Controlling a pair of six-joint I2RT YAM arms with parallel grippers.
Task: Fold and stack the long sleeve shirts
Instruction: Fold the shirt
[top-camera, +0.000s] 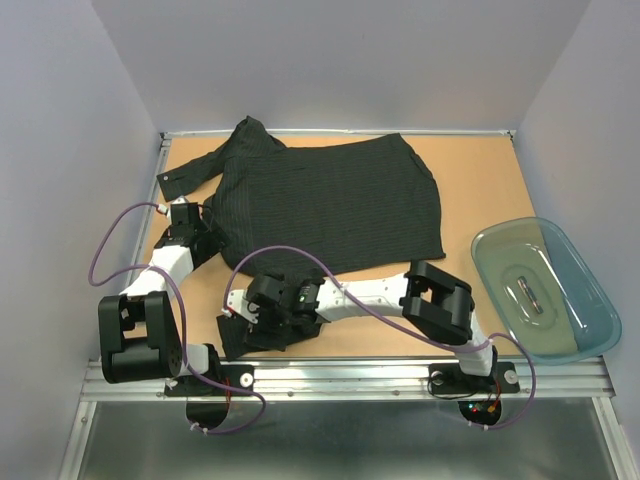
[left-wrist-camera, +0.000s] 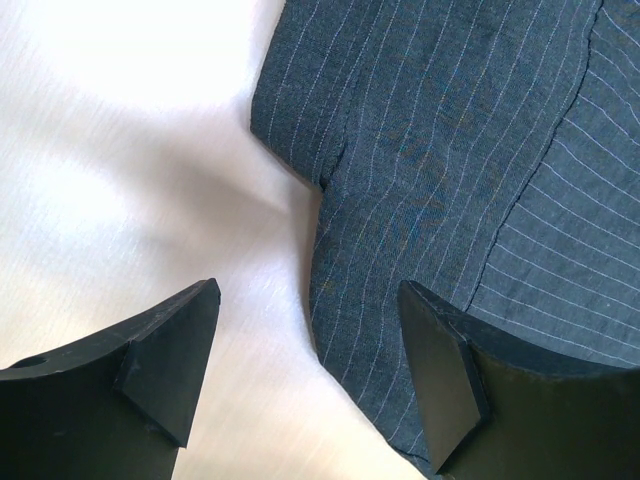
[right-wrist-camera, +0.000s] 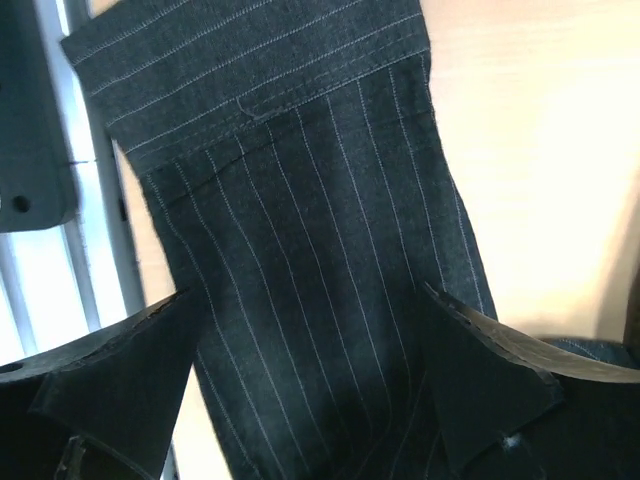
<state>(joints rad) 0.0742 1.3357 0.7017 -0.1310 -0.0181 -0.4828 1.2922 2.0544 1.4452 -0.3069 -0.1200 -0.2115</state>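
Note:
One black pinstriped long sleeve shirt (top-camera: 330, 200) lies spread flat on the wooden table (top-camera: 480, 190). One cuffed sleeve (top-camera: 178, 180) points to the far left corner. The other sleeve (top-camera: 232, 338) lies at the near edge. My left gripper (top-camera: 188, 222) is open at the shirt's left edge; in the left wrist view the cloth edge (left-wrist-camera: 450, 150) runs between its fingers (left-wrist-camera: 170, 360). My right gripper (top-camera: 248, 315) is open over the near sleeve; in the right wrist view the sleeve (right-wrist-camera: 300, 250) and its cuff (right-wrist-camera: 250, 70) lie between the fingers (right-wrist-camera: 490, 370).
A clear blue plastic tub (top-camera: 590, 300) stands at the right edge of the table. A metal rail (top-camera: 350, 375) runs along the near edge, close to the near sleeve's cuff. Grey walls close in the left, back and right sides. Purple cables loop off both arms.

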